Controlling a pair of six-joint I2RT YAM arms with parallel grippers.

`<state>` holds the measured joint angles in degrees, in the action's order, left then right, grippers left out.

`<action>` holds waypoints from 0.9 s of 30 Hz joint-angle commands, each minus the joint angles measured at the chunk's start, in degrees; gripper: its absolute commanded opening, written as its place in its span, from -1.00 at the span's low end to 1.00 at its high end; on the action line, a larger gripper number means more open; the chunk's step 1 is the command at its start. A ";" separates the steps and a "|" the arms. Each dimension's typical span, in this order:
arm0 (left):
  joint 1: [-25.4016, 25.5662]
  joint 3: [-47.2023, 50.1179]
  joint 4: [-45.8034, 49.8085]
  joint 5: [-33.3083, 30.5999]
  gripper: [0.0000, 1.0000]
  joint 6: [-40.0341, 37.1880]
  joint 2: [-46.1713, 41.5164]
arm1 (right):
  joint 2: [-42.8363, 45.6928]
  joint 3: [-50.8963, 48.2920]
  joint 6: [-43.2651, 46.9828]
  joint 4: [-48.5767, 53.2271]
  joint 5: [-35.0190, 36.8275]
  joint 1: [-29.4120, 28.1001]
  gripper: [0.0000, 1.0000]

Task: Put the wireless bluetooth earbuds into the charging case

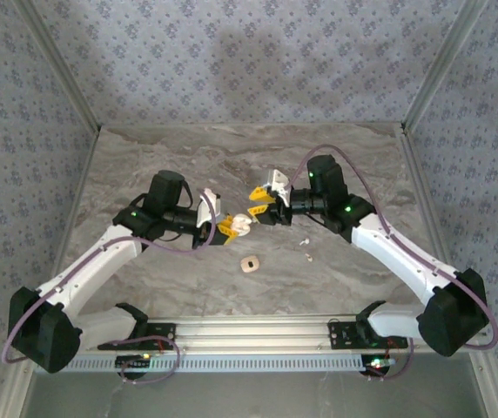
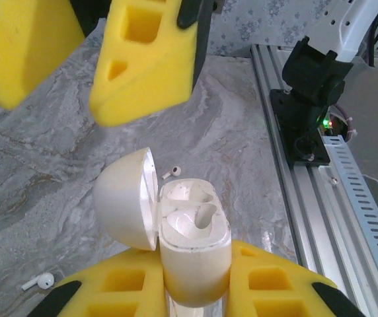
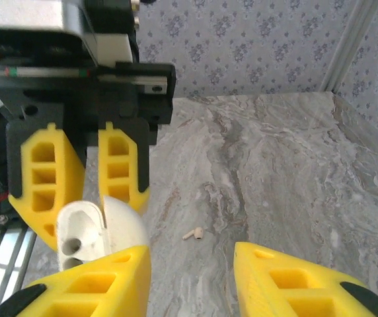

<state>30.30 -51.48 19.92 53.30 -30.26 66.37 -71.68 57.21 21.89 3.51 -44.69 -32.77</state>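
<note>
Left end effector (image 2: 195,290): yellow fingers pressed on the case (image 2: 195,254), pinching its lower body. The case is clear of the surface (image 2: 57,165). Lid (image 2: 124,198) is swung open, hanging off the left side in the left wrist view. White inner wells are exposed.

Earbud (image 2: 171,172) lies on the surface just behind the open case, not touching it. Second earbud (image 2: 38,281) lies on the surface at lower left of that view, apart from the case. Both are outside the case.

Right end effector (image 3: 188,261): fingers spread, gap between them, gripping nothing. It faces the left end effector tip to tip. In the right wrist view one of its fingers sits just beside the case lid; cannot tell if they touch. In the top view the two end effectors meet near mid-surface.

Tan piece (image 1: 249,264) with a dark centre spot sits flat on the surface, nearer the arm bases than the end effectors, touching nothing. Rail (image 1: 258,335) runs along the near edge. Patterned wall (image 1: 249,52) is behind.
</note>
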 commanded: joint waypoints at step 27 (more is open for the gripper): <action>-8.82 28.10 -43.69 -22.19 -0.61 34.87 -5.20 | -15.24 12.61 -50.57 39.01 35.31 2.80 -0.11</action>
<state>22.37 -23.70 -20.45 32.67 2.55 61.28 -83.13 65.30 -23.94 38.13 -12.84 -30.06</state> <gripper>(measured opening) 0.202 0.448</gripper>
